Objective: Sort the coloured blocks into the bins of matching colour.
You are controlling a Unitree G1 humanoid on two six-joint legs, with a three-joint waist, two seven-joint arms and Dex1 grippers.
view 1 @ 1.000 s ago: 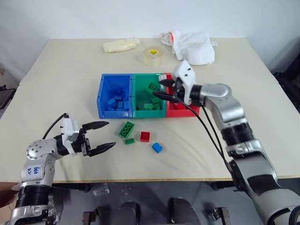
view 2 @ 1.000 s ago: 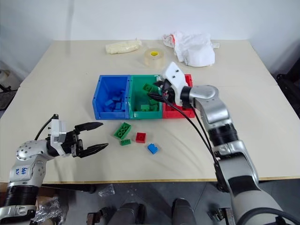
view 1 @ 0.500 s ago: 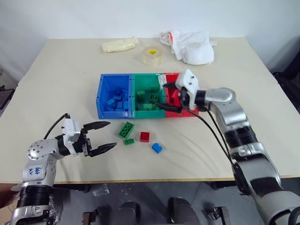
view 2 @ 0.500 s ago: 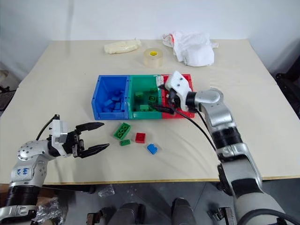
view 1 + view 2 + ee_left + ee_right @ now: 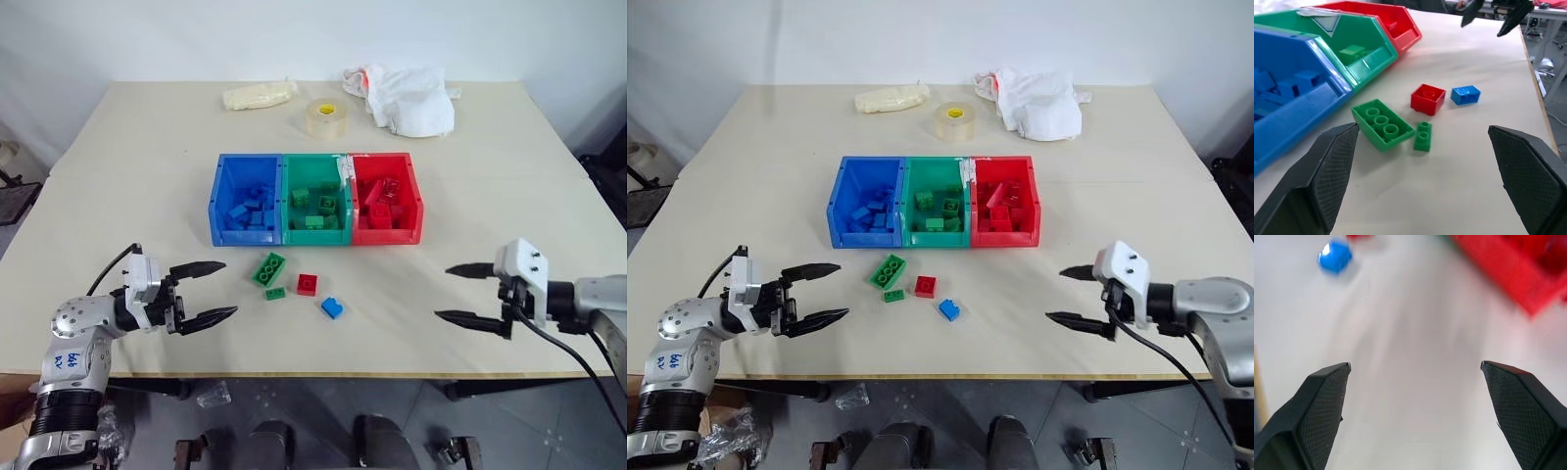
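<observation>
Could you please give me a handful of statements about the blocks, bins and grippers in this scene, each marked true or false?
1. Four loose blocks lie on the table in front of the bins. True: a large green block, a small green block, a red block and a blue block.
2. The green bin sits between the blue bin and the red bin. True.
3. The right gripper is holding a red block. False: its fingers are open and empty, above bare table.
4. The left gripper is shut. False: it is open, with nothing between its fingers.
5. The roll of tape lies inside the red bin. False: it lies on the table beyond the bins.
</observation>
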